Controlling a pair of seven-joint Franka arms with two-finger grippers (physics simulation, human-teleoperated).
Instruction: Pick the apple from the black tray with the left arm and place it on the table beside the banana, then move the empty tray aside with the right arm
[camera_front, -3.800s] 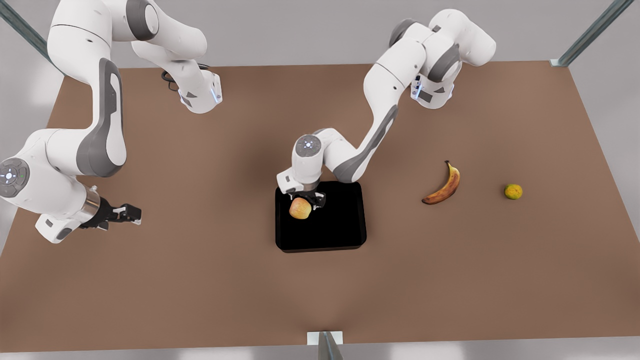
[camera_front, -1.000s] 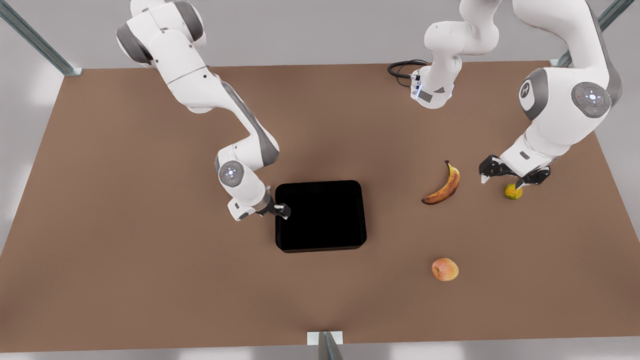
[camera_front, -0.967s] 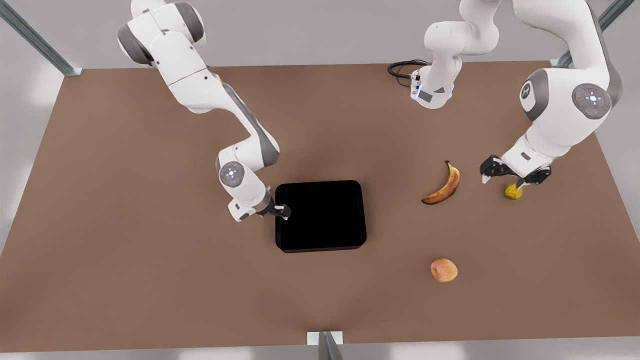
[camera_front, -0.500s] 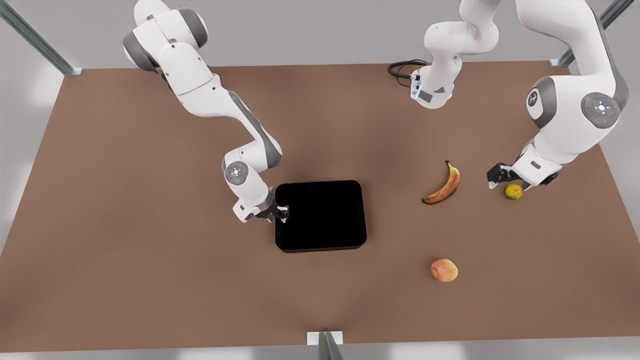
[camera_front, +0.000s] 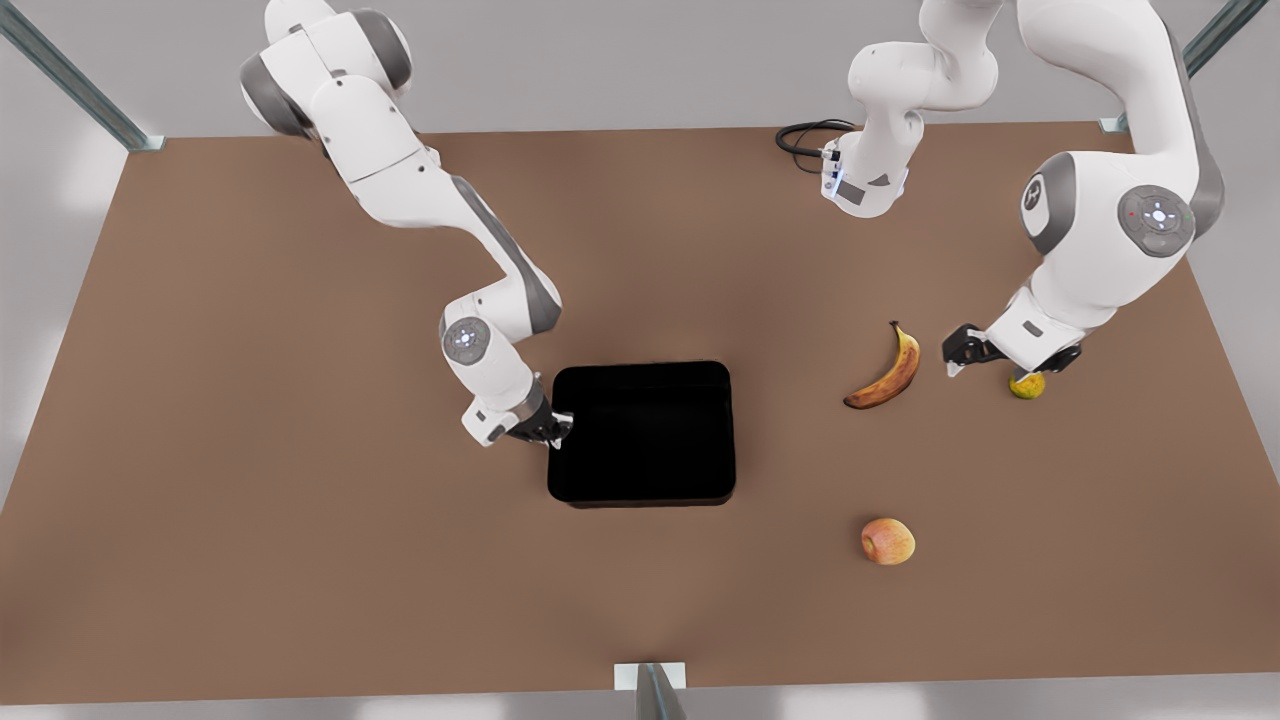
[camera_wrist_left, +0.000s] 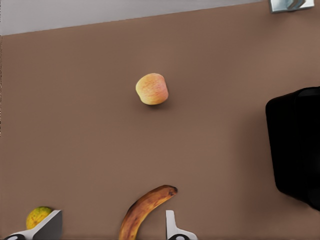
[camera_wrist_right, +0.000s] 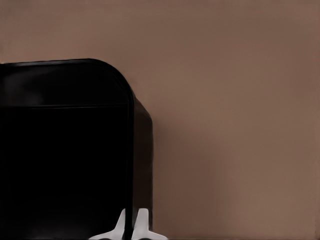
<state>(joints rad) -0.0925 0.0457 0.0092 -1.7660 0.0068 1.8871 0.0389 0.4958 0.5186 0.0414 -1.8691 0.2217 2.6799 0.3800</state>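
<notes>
The apple lies on the brown table, nearer the front edge than the banana. The black tray holds nothing. At the front view's left, my right gripper is shut on the tray's left rim, which runs between its white fingertips. At the front view's right, my left gripper hangs open between the banana and a small green-yellow fruit, holding nothing.
A black cable lies by the arm base at the table's far edge. Metal frame posts stand at the front edge and the back corners. Bare tabletop stretches to the tray's left and in front of it.
My right gripper has closed in on the tray's left rim and the tray has shifted slightly. My left gripper swung from the green-yellow fruit back toward the banana. The apple stays put.
</notes>
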